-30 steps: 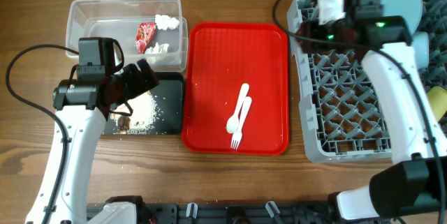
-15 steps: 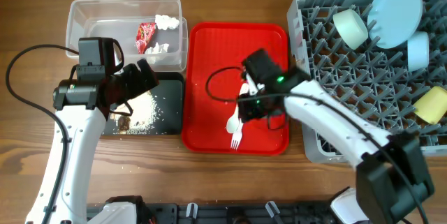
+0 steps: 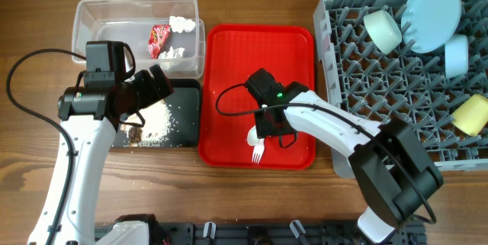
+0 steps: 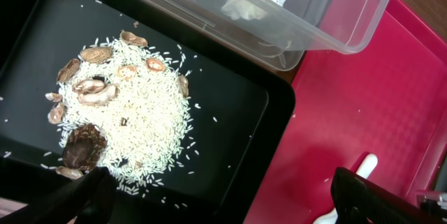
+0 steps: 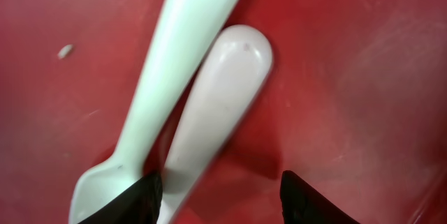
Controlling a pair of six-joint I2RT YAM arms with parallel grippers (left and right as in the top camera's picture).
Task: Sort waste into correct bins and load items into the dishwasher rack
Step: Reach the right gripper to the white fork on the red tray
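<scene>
Right gripper point(image 5: 218, 202) sits low over the red serving tray point(image 3: 259, 46). Its jaws are partly spread and grip nothing. The white fork point(image 5: 222, 95) runs handle-first into the gap between its fingers point(image 5: 129, 197). It lies close to one finger, with bare tray showing before the other. The white spoon point(image 5: 174, 63) lies against the fork, on the side of the nearer finger.

Left gripper point(image 4: 230, 199) is spread as wide as it goes and is empty. It hangs over the black tray point(image 4: 237, 105). Beneath it lie the food scraps point(image 4: 133, 105), pale grains with brown lumps. Just ahead of it is the clear tub point(image 3: 137, 16), which holds the red wrapper point(image 3: 159, 39) and tissue pieces point(image 3: 181, 24).

The dishwasher rack point(image 3: 381, 100) stands well apart from the right gripper, on the far side of its arm. It carries the plate point(image 3: 431, 4), pale green bowl point(image 3: 381, 31), light blue bowl point(image 3: 456, 54) and yellow cup point(image 3: 473, 114).
</scene>
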